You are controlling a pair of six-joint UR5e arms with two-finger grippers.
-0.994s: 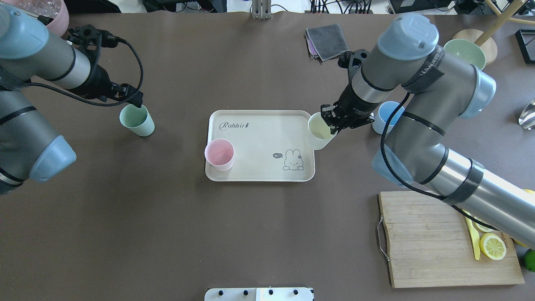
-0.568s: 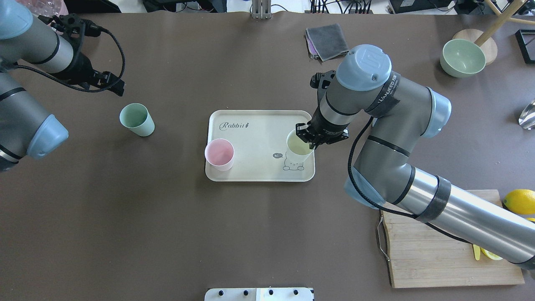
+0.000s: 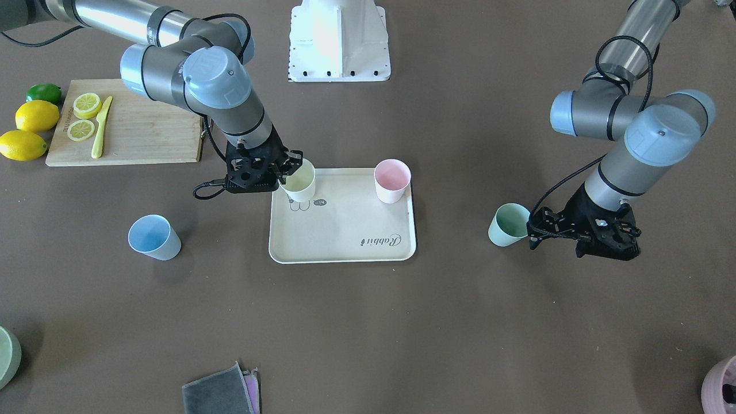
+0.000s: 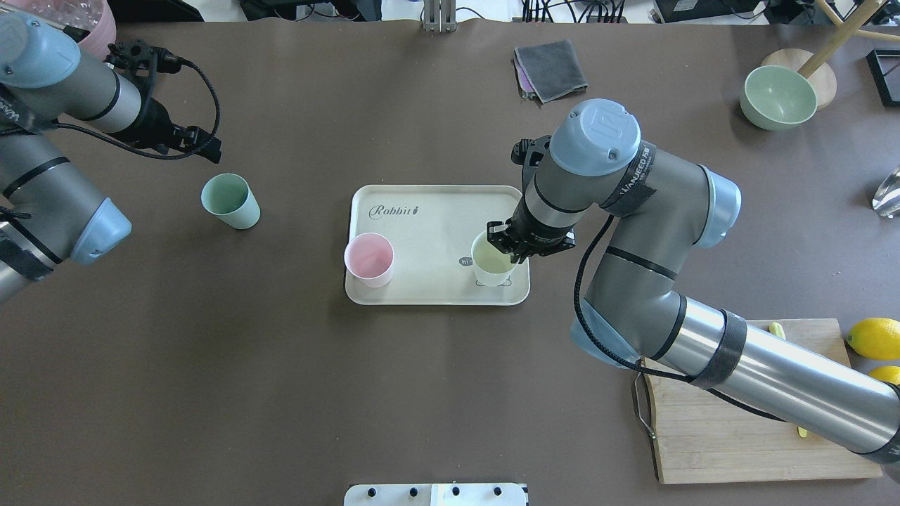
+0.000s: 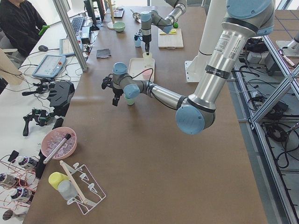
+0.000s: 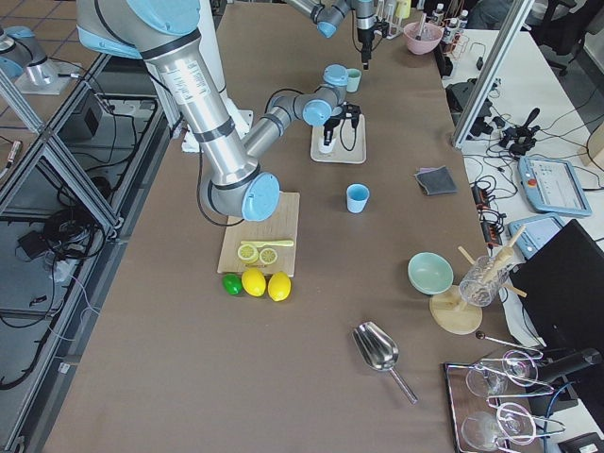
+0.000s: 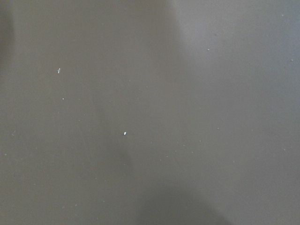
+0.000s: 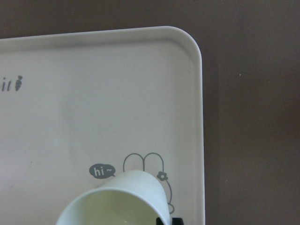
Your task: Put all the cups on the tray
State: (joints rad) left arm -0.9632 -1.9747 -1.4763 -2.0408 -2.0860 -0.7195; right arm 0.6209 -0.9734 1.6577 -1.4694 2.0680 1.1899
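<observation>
My right gripper [image 4: 512, 247] is shut on the rim of the pale yellow cup [image 4: 492, 261] and holds it upright over the bunny drawing at the cream tray's [image 4: 429, 225] near right corner. I cannot tell whether its base touches the tray. The pink cup [image 4: 368, 258] stands on the tray's near left corner. The mint green cup [image 4: 230, 201] stands on the table left of the tray. My left gripper [image 4: 210, 149] hangs just beyond it, open and empty. The blue cup [image 3: 154, 237] stands on the table right of the tray, hidden by my right arm in the overhead view.
A wooden cutting board [image 4: 710, 422] with lemon slices [image 3: 86, 104] and a knife lies at the near right, lemons [image 3: 35, 115] beside it. A pale-green bowl [image 4: 777, 97] and a grey cloth [image 4: 552, 69] lie at the far side. A mauve pot [image 4: 90, 20] stands far left.
My right gripper carried the yellow cup from the tray's right edge inward, over the bunny drawing. My left gripper came down beside the mint cup, which stayed put.
</observation>
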